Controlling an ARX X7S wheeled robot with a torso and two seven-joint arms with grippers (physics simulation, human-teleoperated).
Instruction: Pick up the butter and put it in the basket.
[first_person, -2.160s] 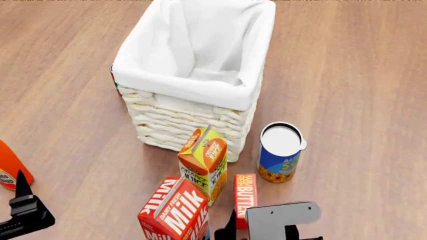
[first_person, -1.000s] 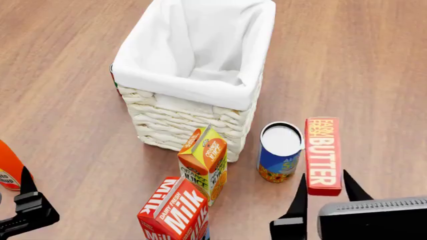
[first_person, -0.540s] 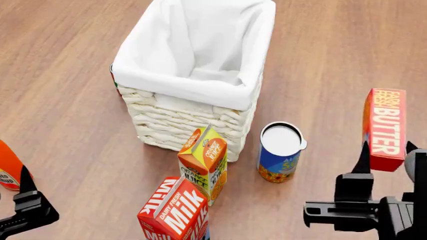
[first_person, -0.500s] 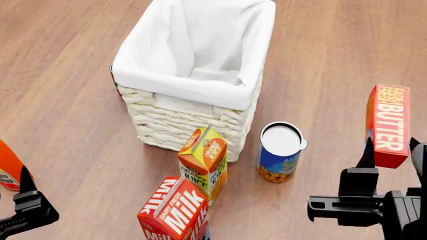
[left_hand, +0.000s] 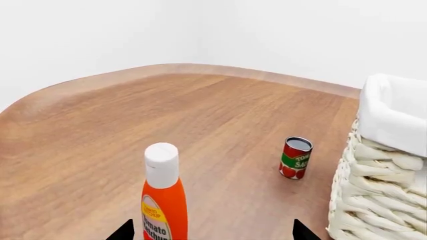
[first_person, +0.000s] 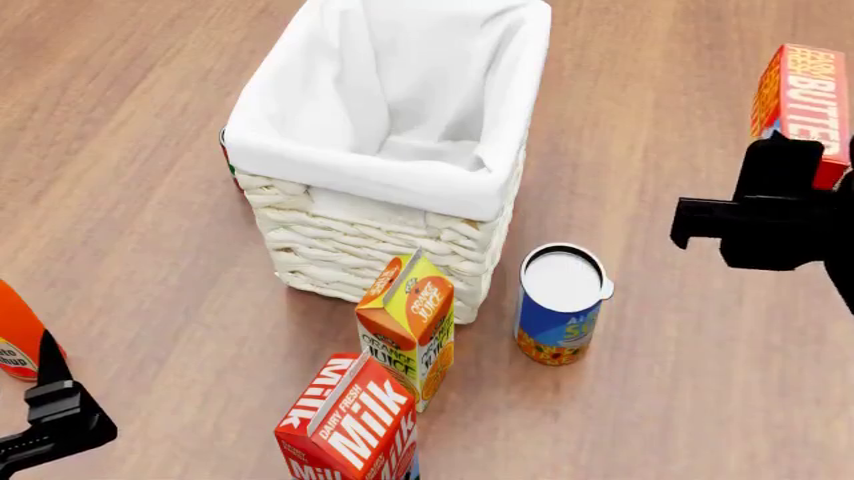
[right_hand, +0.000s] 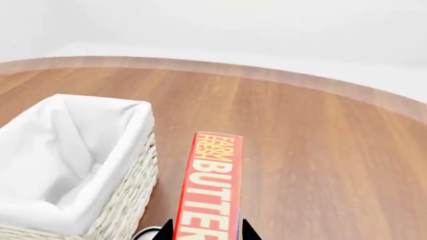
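The butter (right_hand: 212, 192), a slim red box lifted to the right of the basket (first_person: 387, 150), reads "FARM FRESH" in small yellow letters and "BUTTER" in large white ones. In front of the basket, the red-white carton (first_person: 350, 425) says "DAIRY FRESH Milk", and the orange carton (first_person: 407, 322) carries "JUICE". Left of the basket, a small red can (left_hand: 295, 158) shows "TOMATO SAUCE", partly legible.

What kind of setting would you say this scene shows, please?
Probably a simulated tabletop grocery-packing setup: a bare wooden table against plain white walls, a white wicker basket with cloth liner, and a red-white milk carton among other packaged groceries.
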